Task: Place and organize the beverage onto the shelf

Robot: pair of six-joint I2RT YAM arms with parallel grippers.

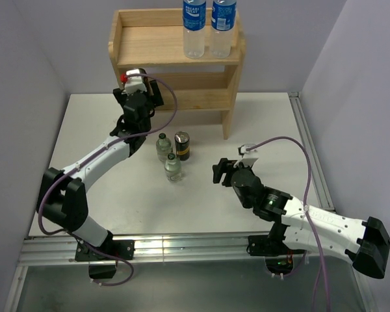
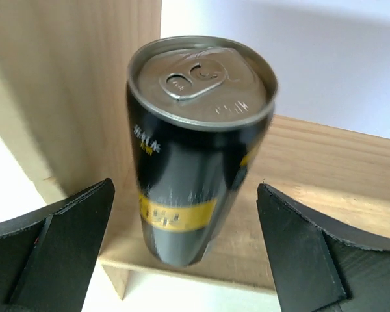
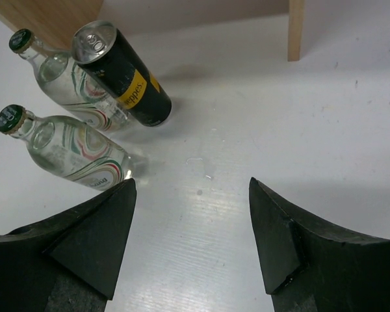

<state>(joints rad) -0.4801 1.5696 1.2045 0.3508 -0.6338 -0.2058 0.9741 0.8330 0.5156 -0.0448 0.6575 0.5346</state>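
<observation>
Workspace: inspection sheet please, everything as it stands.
Surface: white table, glossy.
Job's things: two blue-labelled clear plastic bottles on light wooden shelf's top tier; one black-and-gold can on lower tier; second can and two dark-capped glass bottles standing on table.
Clutter: nothing seen.
Hands: left hand open either side of shelved can, apart from it; right hand open, empty, over table.
Cables: purple cable looping off each arm.
Surroundings: grey walls, metal rails.

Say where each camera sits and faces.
Top external: above, behind the bases, looking down on table, shelf, left arm, right arm.
Left wrist: on left claw, facing a shelved can; both fingers show.
Right wrist: on right claw, facing two glass bottles and a table can; fingers show.
Shared: top and right wrist both show those bottles and that can.
</observation>
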